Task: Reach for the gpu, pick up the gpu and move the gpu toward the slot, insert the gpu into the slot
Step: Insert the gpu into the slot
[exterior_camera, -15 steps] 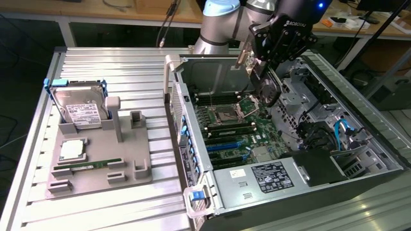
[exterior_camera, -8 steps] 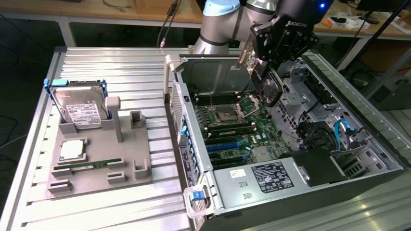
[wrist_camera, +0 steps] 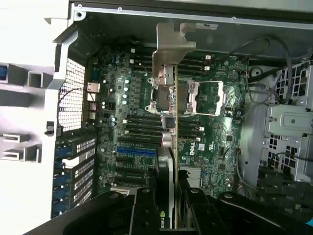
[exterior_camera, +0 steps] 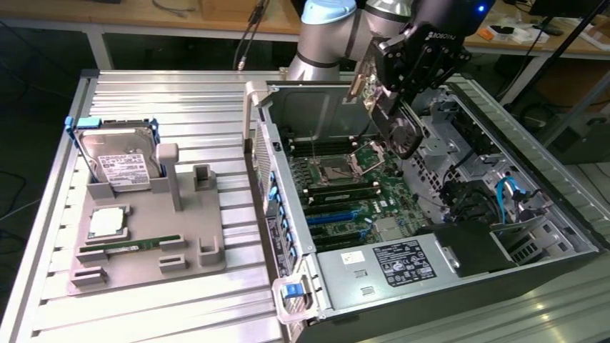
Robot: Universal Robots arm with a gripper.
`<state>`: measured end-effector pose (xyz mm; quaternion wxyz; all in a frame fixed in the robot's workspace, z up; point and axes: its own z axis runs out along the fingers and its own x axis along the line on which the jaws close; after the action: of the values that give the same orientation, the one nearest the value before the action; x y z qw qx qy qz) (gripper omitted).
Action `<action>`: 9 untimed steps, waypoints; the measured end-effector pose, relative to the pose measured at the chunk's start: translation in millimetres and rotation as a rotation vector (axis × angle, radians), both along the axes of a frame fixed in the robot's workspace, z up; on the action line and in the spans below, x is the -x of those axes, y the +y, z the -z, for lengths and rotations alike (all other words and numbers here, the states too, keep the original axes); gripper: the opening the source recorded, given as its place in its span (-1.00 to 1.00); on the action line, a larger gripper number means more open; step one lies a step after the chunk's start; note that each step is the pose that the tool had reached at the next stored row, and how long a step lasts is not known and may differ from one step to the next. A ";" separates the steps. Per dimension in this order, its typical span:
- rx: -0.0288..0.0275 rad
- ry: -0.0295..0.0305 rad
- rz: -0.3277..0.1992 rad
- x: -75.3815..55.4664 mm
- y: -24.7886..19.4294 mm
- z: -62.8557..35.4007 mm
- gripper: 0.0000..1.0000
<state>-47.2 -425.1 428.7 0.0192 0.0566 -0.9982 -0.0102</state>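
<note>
My gripper (exterior_camera: 396, 96) is shut on the gpu (exterior_camera: 393, 123) and holds it in the air over the open computer case. The card hangs on edge, its black fan cooler facing the exterior view's left and its silver bracket (exterior_camera: 362, 84) toward the back wall of the case. In the wrist view the gpu (wrist_camera: 167, 147) shows edge-on between my two black fingers (wrist_camera: 144, 210), with the bracket (wrist_camera: 172, 46) at its far end. The slot (exterior_camera: 333, 214) is a blue strip on the green motherboard, below and nearer the camera than the card; in the wrist view the slot (wrist_camera: 137, 151) lies just beside the card's edge.
The case walls (exterior_camera: 262, 143) ring the motherboard, with the processor socket (exterior_camera: 341, 170), black memory slots (exterior_camera: 329, 191), a power supply (exterior_camera: 401, 261) and cables (exterior_camera: 510, 193) inside. On the grey fixture (exterior_camera: 143, 257) at the exterior view's left stand a hard drive (exterior_camera: 119, 164), a processor (exterior_camera: 108, 223) and a memory stick (exterior_camera: 128, 245).
</note>
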 end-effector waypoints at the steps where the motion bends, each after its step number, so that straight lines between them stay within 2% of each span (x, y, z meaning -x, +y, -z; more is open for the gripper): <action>1: 0.0001 0.0001 -0.037 0.0 0.0 0.0 -0.47; 9: 0.0000 0.0001 -0.184 0.0 0.0 0.4 -0.47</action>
<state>-47.2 -425.1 428.3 0.0201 0.1481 -0.9887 -0.0083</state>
